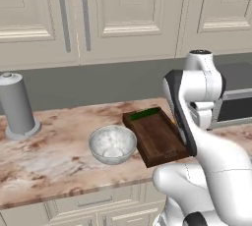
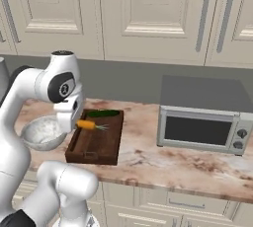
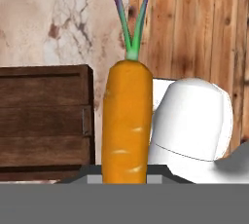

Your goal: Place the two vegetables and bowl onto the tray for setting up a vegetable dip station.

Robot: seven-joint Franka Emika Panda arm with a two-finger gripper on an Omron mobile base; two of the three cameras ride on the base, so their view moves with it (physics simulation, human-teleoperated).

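My gripper [image 2: 75, 122] is shut on the small orange carrot [image 2: 87, 125], holding it level above the counter's front edge, just in front of the dark wooden tray [image 2: 94, 148]. In the hand view the carrot [image 3: 126, 121] stands up from between the fingers, green top pointing away, with the tray's rim [image 3: 44, 121] to its left. A slim dark-green vegetable [image 2: 103, 114] lies inside the tray along its far end [image 1: 144, 114]. The mottled whitish bowl [image 1: 112, 144] sits on the counter just left of the tray [image 1: 157, 139], touching or nearly touching it. In the left base view my arm hides the hand.
A silver toaster oven [image 2: 202, 130] stands on the counter right of the tray. A grey cylinder on a round base [image 1: 17, 104] stands at the far left. Cream wall cabinets hang above; the counter's front edge runs close below the bowl and tray.
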